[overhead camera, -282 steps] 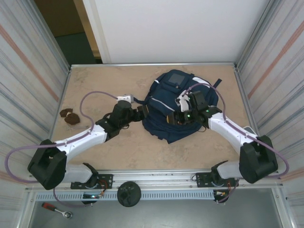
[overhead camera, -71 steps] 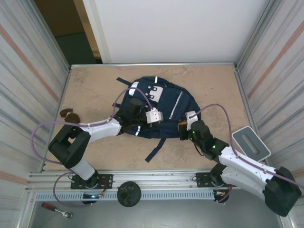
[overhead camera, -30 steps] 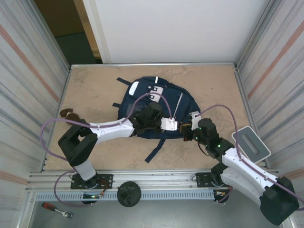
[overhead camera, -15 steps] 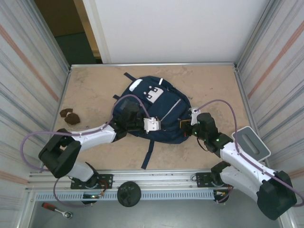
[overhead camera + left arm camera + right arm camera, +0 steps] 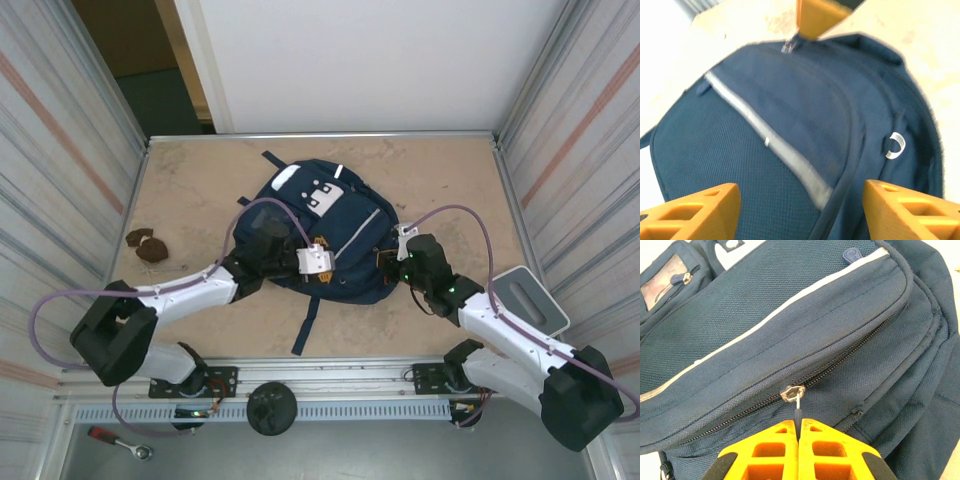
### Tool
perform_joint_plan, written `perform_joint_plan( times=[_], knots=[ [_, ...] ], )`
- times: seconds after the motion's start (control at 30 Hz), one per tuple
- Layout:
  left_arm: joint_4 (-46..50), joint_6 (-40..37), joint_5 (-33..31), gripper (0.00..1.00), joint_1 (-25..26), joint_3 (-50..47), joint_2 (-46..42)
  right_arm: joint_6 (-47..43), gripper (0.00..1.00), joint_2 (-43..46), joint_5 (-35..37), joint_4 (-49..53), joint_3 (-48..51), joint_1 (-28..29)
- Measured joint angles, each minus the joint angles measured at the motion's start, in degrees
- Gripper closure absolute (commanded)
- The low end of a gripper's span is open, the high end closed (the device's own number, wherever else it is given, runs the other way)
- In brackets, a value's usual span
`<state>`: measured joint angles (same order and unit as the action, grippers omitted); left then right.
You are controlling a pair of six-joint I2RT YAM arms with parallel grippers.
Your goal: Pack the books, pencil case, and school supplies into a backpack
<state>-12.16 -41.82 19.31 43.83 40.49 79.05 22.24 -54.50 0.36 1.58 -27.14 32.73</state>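
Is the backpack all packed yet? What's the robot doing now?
Nearly, it seems. What's inside the backpack is hidden, but its zip looks closed along much of the track, so packing seems done. In hand: the right fingers pinch the zipper pull below the slider, while the left fingers hover open above the fabric. Left: finishing the zip.

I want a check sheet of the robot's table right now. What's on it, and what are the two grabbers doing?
Surface: beige table, flat and speckled.
Job's things: navy-blue fabric backpack with white stripes lies mid-table.
Clutter: brown lumpy pieces near the left edge.
Grippers: left gripper open over the backpack; right gripper shut on the metal zip pull.
Cables: purple cables loop off both arms.
Surroundings: corrugated metal walls; grey tray at right; red-handled wrench below the rail.
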Motion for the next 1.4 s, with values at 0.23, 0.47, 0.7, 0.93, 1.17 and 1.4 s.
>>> perform_joint_plan(
  times=[0.23, 0.47, 0.7, 0.93, 1.17, 1.4],
  knots=[
    [1.2, 3.6, -6.0, 0.26, 7.9, 5.3, 2.2, 0.2, 1.00, 0.2, 0.6, 0.0, 0.0, 0.9],
    [2.6, 5.0, -10.1, 0.41, 9.9, 12.7, 11.3, 0.9, 1.00, 0.7, 1.2, -0.2, 0.0, 1.5],
    [3.4, 5.4, -12.1, 0.63, 9.8, 14.7, 14.8, 1.3, 1.00, 1.1, 1.4, -0.3, 0.0, 1.8],
    [3.8, 6.3, -11.5, 0.87, 9.3, 14.6, 14.8, 1.2, 1.00, 1.0, 1.9, -0.2, 0.3, 1.8],
    [2.1, 5.9, -9.4, 0.99, 7.5, 11.9, 13.1, 1.1, 1.00, -0.3, 2.2, -0.7, 0.4, 2.2],
    [-0.5, 4.4, -3.9, 1.00, 3.7, 6.7, 8.5, 0.0, 1.00, -1.2, 0.3, -2.8, 0.4, 1.4]
  ],
)
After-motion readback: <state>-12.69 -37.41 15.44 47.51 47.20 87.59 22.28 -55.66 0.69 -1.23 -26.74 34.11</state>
